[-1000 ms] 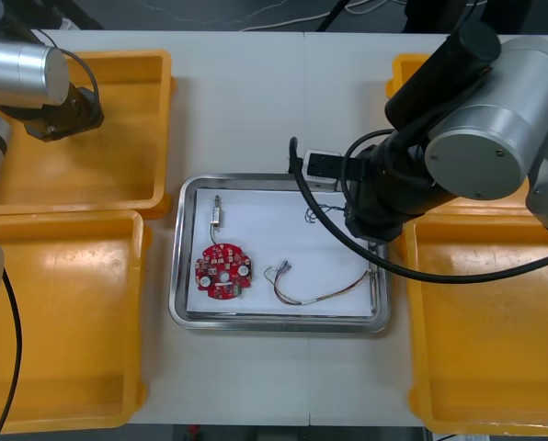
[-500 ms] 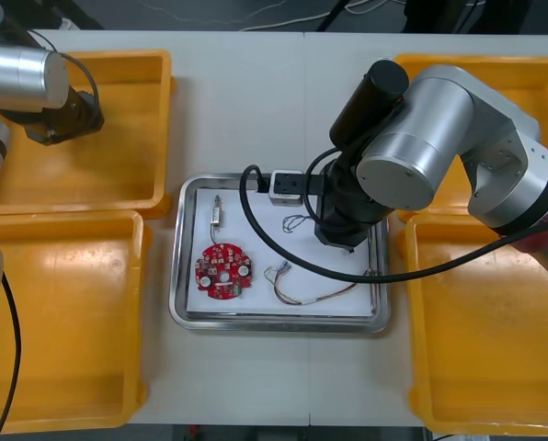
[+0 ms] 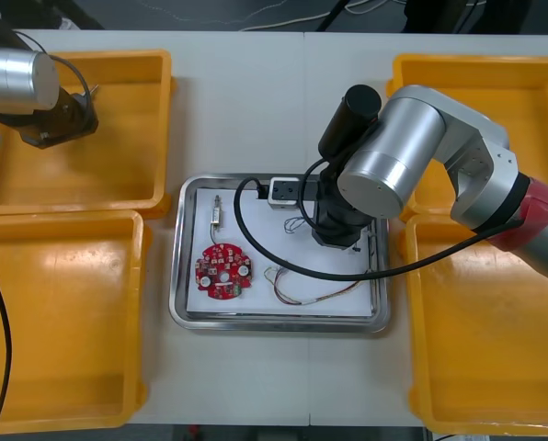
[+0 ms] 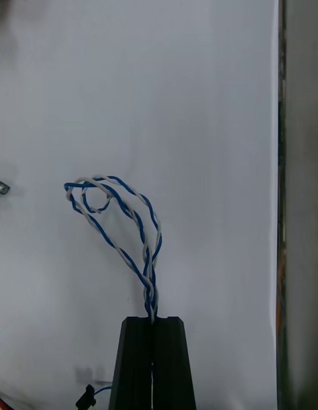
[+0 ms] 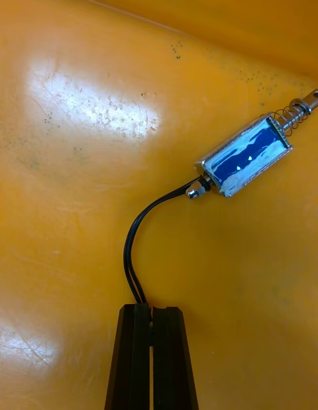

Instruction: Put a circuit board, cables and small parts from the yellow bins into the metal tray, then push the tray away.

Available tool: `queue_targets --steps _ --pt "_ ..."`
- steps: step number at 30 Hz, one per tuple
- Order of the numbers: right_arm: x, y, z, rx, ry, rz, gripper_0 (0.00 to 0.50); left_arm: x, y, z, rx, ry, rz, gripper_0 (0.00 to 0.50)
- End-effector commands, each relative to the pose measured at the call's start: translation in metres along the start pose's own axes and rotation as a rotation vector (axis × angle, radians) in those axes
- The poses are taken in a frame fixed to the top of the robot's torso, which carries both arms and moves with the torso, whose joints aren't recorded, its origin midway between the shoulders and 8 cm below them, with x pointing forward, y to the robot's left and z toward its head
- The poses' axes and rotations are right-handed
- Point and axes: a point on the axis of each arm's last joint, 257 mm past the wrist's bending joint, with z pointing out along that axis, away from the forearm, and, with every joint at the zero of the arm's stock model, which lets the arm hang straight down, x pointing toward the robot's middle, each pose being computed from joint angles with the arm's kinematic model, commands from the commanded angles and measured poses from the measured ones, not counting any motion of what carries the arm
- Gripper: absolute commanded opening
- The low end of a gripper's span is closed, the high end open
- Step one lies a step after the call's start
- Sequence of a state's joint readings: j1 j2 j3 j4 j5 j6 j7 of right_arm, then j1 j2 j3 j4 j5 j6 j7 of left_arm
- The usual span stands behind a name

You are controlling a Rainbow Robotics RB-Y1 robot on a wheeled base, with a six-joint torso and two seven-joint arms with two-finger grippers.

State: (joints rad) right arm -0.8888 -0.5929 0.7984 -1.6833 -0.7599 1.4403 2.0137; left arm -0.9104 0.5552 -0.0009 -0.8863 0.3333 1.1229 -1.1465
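The metal tray [image 3: 176, 276] below the right gripper [image 4: 152, 320] holds a circuit board [image 3: 222, 272]. That gripper pinches a twisted cable [image 4: 150, 287], and the left gripper [image 5: 151, 308] pinches a black cable [image 5: 128, 248]. Pushing remains.

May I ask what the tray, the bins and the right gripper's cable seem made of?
Tray: likely steel, its rim shiny and reflective; white matte lining, maybe paper. Bins: probably plastic, glossy yellow with soft glare. Cable, pinched in the right gripper over the tray: twisted blue and white wires, seemingly plastic-insulated. The left gripper holds a black cable over a bin.
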Motion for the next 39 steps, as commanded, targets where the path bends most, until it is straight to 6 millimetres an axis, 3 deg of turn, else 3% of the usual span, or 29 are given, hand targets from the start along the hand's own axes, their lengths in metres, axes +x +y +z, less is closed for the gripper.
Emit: queue_targets --steps 1,4,6,8,10,21,28,33,34,36,37,38,39 --pt "-0.025 -0.011 -0.007 0.032 -0.023 -0.041 0.007 -0.011 0.026 -0.011 -0.033 0.004 0.145 0.000" --pt "-0.025 -0.012 -0.007 0.034 -0.023 -0.040 0.039 -0.002 0.024 -0.016 -0.005 0.034 0.139 0.000" --pt "-0.025 -0.011 -0.007 0.033 -0.024 -0.039 0.160 0.004 0.025 -0.020 0.007 0.040 0.146 0.000" --pt "-0.026 -0.011 -0.007 0.031 -0.027 -0.035 0.383 0.011 0.030 -0.026 0.016 0.045 0.160 0.000" --pt "-0.026 -0.010 -0.007 0.026 -0.027 -0.033 0.494 0.017 0.030 -0.031 0.025 0.058 0.167 0.000" --pt "-0.035 -0.017 -0.028 -0.005 -0.079 0.052 0.500 0.049 0.036 -0.040 0.058 0.070 0.195 0.000" --pt "-0.032 -0.026 -0.052 -0.003 -0.080 0.250 0.500 0.074 0.042 -0.043 0.076 0.082 0.202 0.000" --pt "-0.020 -0.031 -0.068 -0.013 -0.087 0.419 0.500 0.084 0.044 -0.052 0.080 0.111 0.197 0.000" --pt "-0.016 -0.033 -0.073 -0.015 -0.089 0.464 0.500 0.083 0.045 -0.053 0.078 0.113 0.190 0.032" --pt "-0.006 -0.034 -0.081 -0.014 -0.087 0.562 0.500 0.083 0.045 -0.053 0.080 0.112 0.191 0.320" --pt "-0.005 -0.034 -0.082 -0.014 -0.087 0.583 0.500 0.082 0.043 -0.054 0.083 0.110 0.190 0.381" --pt "0.000 -0.035 -0.087 -0.008 -0.088 0.630 0.500 0.082 0.042 -0.055 0.086 0.109 0.194 0.473" --pt "0.004 -0.037 -0.092 0.004 -0.088 0.669 0.500 0.081 0.040 -0.057 0.092 0.105 0.197 0.500"
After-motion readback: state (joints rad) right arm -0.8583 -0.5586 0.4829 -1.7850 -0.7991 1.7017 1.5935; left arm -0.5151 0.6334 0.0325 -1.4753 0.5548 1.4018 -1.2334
